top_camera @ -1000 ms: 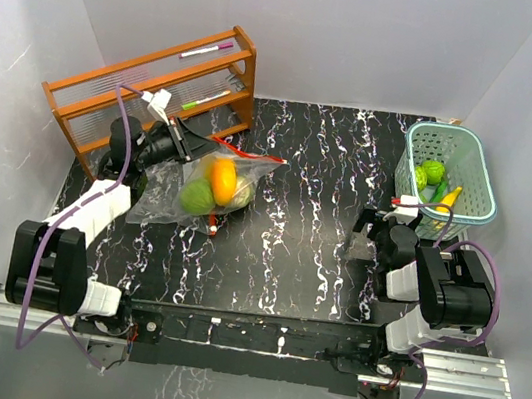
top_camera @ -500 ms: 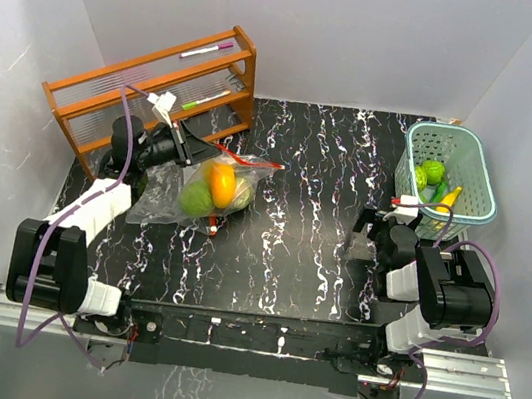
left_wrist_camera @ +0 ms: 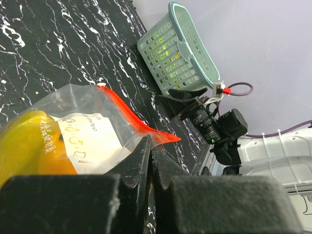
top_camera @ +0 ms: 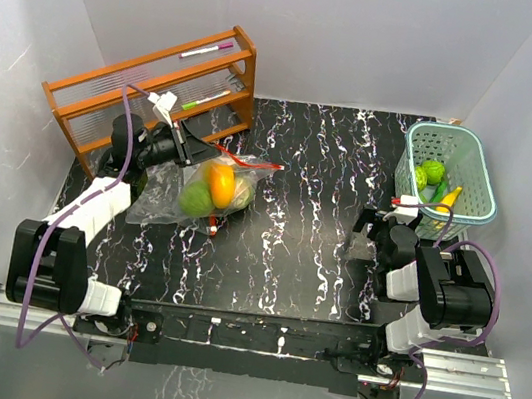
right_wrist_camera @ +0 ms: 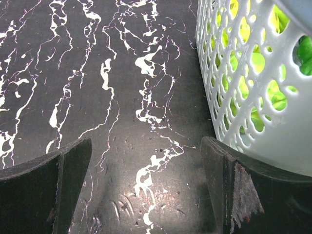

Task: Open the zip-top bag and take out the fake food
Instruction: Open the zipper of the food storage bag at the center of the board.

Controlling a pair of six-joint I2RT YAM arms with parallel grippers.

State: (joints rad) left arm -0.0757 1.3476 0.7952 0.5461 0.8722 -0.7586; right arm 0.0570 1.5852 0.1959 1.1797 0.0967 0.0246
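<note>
At the far left a wooden rack [top_camera: 147, 90] stands against the wall. Just in front of it, my left pincer [left_wrist_camera: 150, 146] is fully closed on the corner of the zip-top bag [top_camera: 171, 195], pinching the red zip strip [left_wrist_camera: 131, 117] at its end. The fake food [top_camera: 216, 184] left to take out sits inside the bag: an orange-yellow piece on top of a green one. The bag hangs from my grip and slumps toward the desk [top_camera: 307, 196].

As I see it, the step in hand is opening the mouth. One pincer alone cannot part the seal. I would hold this corner firm and slightly raised so the strip stays taut, then bring the other arm across to catch the opposite lip near the same end. From there I would peel the lips apart rather than tug, since the thin film could slip or tear.

The desk is black, veined with white, and bare across the middle. My right pincer [right_wrist_camera: 146, 156] is well apart from the bag. It hovers low over the desk with its jaws as wide as they go and nothing between them, just beside the pale-teal basket [right_wrist_camera: 273, 141]. Green and yellow pieces [top_camera: 433, 178] already lie in the basket. Plain white walls [top_camera: 373, 34] close in the back and both sides.
</note>
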